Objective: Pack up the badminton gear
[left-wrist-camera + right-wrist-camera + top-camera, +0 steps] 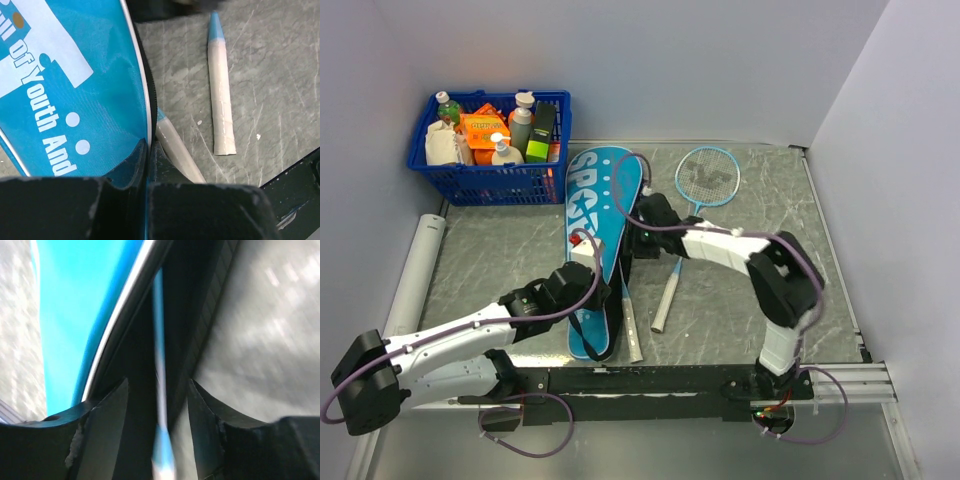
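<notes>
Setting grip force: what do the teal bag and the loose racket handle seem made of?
The teal bag: probably thin synthetic fabric, faint sheen, white print, piped edge. The racket handle: grey-white wrap, glossy and wrinkled, perhaps plastic film over grip.

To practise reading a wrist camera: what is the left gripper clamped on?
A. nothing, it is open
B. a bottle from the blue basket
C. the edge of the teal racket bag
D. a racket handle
C: in the left wrist view the left gripper is shut on the edge of the teal racket bag, while the grey-white racket handle lies apart from it.
</notes>
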